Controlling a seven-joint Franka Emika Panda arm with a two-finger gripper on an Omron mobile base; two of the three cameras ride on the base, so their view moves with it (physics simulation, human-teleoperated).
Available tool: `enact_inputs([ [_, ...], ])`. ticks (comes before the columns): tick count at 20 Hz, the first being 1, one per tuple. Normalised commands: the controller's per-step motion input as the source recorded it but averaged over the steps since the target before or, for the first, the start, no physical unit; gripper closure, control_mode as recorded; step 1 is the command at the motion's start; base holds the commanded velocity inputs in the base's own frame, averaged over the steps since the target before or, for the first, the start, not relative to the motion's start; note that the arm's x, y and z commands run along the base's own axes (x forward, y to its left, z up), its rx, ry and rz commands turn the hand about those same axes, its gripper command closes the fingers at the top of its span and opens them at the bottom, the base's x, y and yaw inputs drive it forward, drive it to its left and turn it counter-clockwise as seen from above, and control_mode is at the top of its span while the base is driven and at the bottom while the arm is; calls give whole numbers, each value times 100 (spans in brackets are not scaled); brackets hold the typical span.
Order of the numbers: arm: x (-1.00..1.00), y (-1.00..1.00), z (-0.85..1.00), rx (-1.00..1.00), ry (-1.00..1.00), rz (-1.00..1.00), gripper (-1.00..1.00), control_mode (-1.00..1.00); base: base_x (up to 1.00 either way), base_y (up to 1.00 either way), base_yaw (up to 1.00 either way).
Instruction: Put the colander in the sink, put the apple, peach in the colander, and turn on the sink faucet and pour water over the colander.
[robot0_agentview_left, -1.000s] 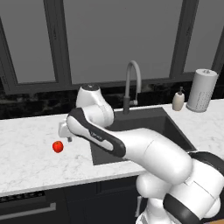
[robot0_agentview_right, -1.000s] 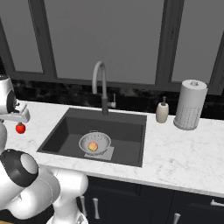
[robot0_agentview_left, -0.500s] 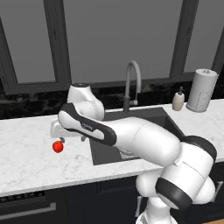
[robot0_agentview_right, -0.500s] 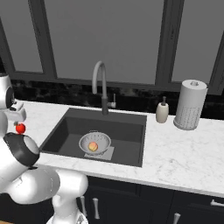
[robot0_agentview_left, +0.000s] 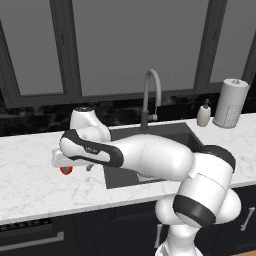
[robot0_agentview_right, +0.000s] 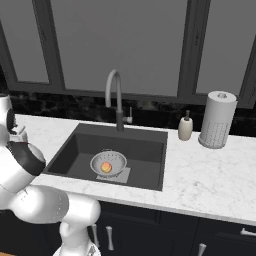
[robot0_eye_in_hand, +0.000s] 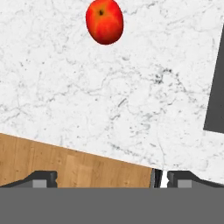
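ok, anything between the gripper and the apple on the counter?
Nothing: in the hand view, just bare white marble counter between the open gripper and the apple.

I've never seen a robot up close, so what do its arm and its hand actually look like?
The arm is made of fat, rounded, glossy white shells with dark grey to black bands at the joints. No loose cables show. The gripper ends in two small dark, blocky finger tips with lighter grey faces.
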Motion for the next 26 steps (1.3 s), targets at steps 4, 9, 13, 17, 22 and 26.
enact_inputs([
  [4,7,24,-38,0,2,0,-100,-100,0,0,0],
  [9,12,24,-25,0,4,0,-100,-100,0,0,0],
  [13,11,1,-16,0,1,0,-100,-100,0,0,0],
  [17,43,0,-21,-4,-4,0,-100,-100,0,0,0],
  [22,48,0,-16,-8,-13,0,-100,-100,0,0,0],
  [26,44,0,-7,-8,-19,0,-100,-100,0,0,0],
])
